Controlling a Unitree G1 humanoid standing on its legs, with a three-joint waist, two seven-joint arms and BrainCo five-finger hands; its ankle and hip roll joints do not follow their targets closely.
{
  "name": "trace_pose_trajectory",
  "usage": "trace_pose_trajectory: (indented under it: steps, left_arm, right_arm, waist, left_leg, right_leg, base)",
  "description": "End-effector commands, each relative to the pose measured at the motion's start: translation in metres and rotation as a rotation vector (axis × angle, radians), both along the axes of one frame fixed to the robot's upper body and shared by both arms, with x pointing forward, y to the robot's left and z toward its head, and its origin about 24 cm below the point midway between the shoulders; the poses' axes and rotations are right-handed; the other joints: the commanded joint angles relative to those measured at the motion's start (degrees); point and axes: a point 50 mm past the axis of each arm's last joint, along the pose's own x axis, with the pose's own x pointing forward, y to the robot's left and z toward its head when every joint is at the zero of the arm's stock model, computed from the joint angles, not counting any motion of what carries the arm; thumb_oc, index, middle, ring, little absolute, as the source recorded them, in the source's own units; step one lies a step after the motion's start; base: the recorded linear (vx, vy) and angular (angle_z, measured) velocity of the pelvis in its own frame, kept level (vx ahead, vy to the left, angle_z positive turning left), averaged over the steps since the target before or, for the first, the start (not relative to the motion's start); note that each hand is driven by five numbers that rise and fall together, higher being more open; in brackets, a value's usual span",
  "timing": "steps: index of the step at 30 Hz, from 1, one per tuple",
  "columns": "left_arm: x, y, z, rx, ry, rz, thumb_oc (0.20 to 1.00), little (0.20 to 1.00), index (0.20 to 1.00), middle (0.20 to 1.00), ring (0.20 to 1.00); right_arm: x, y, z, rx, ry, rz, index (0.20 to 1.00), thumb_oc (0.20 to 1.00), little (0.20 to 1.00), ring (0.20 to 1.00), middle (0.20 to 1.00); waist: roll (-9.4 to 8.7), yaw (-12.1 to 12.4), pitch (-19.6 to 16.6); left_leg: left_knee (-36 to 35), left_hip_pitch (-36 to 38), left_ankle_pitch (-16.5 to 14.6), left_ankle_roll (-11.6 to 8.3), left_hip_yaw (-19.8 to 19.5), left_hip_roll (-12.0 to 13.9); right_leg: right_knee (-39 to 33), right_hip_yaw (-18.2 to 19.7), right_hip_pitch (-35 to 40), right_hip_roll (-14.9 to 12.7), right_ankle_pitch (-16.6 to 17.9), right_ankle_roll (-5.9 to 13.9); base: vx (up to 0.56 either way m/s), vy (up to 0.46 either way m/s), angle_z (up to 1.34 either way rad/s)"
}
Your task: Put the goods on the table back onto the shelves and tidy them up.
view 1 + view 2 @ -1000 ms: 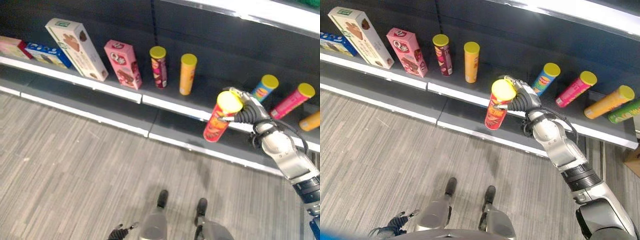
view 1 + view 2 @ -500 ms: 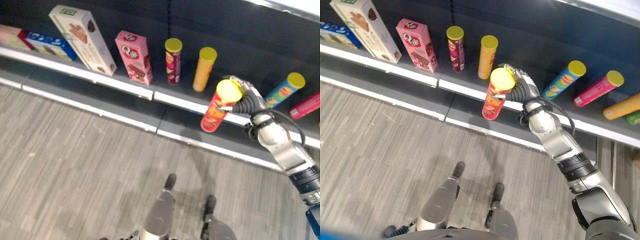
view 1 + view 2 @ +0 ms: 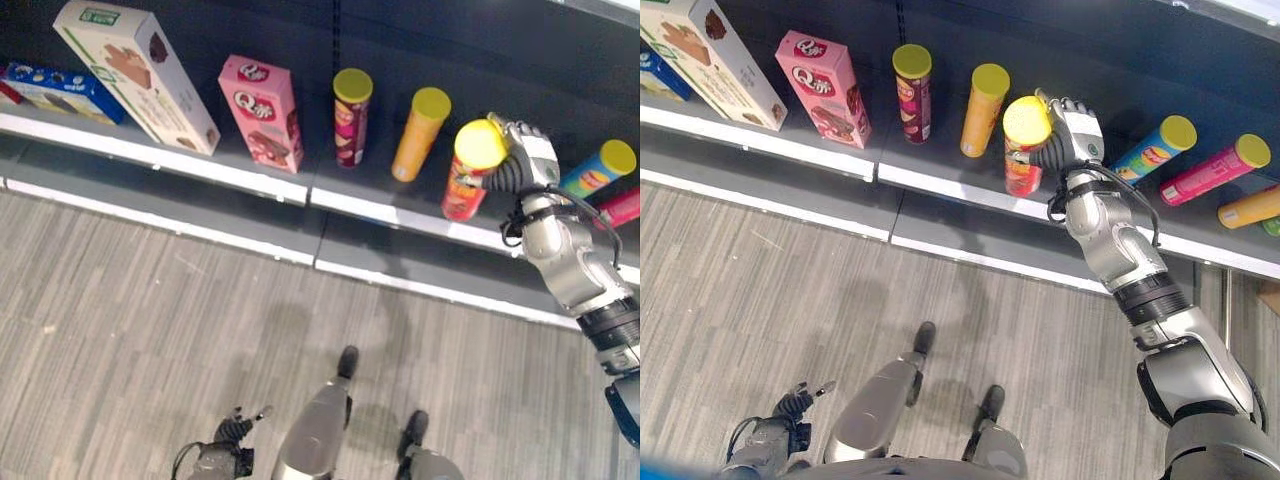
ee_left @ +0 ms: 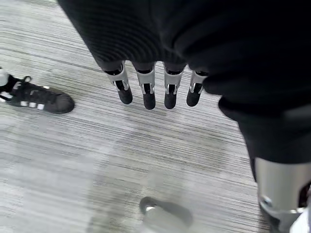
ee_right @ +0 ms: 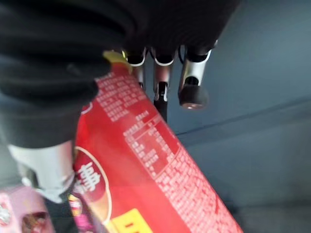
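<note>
My right hand (image 3: pixel 527 160) is shut on a red crisp can with a yellow lid (image 3: pixel 468 178), gripping it near the top. The can stands nearly upright, its base at the shelf board (image 3: pixel 250 185) just right of an orange can (image 3: pixel 420 132). I cannot tell whether the base rests on the board. In the right wrist view the red can (image 5: pixel 146 165) runs along the palm, with the fingers (image 5: pixel 192 92) past it. My left hand (image 3: pixel 790 408) hangs low over the floor, its fingers (image 4: pixel 148 92) straight and holding nothing.
Along the shelf stand a blue box (image 3: pixel 60 90), a white-and-green box (image 3: pixel 130 75), a pink box (image 3: pixel 262 112) and a dark red can (image 3: pixel 350 115). A blue can (image 3: pixel 1155 155), a pink can (image 3: pixel 1210 170) and an orange can (image 3: pixel 1250 207) lie to the right. A person's shoe (image 4: pixel 34 94) rests on the floor.
My right hand has carried the red can from in front of the lower shelf edge slightly down and back beside the orange can, turning it more upright. The camera has also shifted.
</note>
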Motion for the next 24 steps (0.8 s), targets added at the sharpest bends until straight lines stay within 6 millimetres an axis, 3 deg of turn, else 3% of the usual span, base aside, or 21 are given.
trace_pose_trajectory:
  steps: [1, 5, 12, 24]
  left_arm:
    - [-0.032, -0.001, -0.011, 0.036, 0.093, 0.007, 1.0, 1.0, 1.0, 1.0, 1.0]
    - [-0.034, -0.003, -0.012, 0.037, 0.097, 0.008, 1.0, 1.0, 1.0, 1.0, 1.0]
    - [-0.027, -0.006, -0.01, 0.029, 0.068, 0.022, 1.0, 1.0, 1.0, 1.0, 1.0]
    - [-0.027, -0.008, -0.012, 0.028, 0.092, 0.005, 1.0, 1.0, 1.0, 1.0, 1.0]
  right_arm:
    - [0.0, -0.007, 0.031, -0.001, -0.183, -0.075, 0.2, 0.2, 0.2, 0.2, 0.2]
    - [0.009, -0.01, 0.027, 0.024, -0.153, -0.105, 0.2, 0.2, 0.2, 0.2, 0.2]
    - [0.02, -0.001, 0.04, 0.047, -0.143, -0.09, 0.2, 0.2, 0.2, 0.2, 0.2]
    - [0.027, -0.006, 0.026, 0.195, -0.058, -0.094, 0.2, 0.2, 0.2, 0.2, 0.2]
  waist:
    - [1.31, 0.2, -2.16]
    - [1.33, 0.85, -1.96]
    - [1.67, 1.3, -2.59]
    - [2.05, 0.51, -4.15]
  left_leg:
    - [-4.35, 0.09, -0.25, -5.36, -3.76, 5.97]
    - [-4.91, -0.07, 0.17, -5.65, -3.61, 6.53]
    - [-5.88, 0.36, 0.79, -6.08, -3.55, 6.52]
    - [-7.17, 1.86, 1.03, -5.89, -4.28, 6.08]
  right_leg:
    - [5.22, -1.47, -1.0, -1.08, -2.03, 0.46]
    - [4.39, -2.81, -1.18, -1.4, -1.04, 0.62]
    - [4.17, -2.76, -0.67, -1.24, -1.86, 0.61]
    - [6.44, -3.56, 0.01, -1.37, -2.97, 0.66]
  base:
    - [-0.03, -0.03, -0.11]
    - [-0.01, -0.021, -0.07]
    - [0.01, -0.008, 0.04]
    - [0.01, -0.004, 0.05]
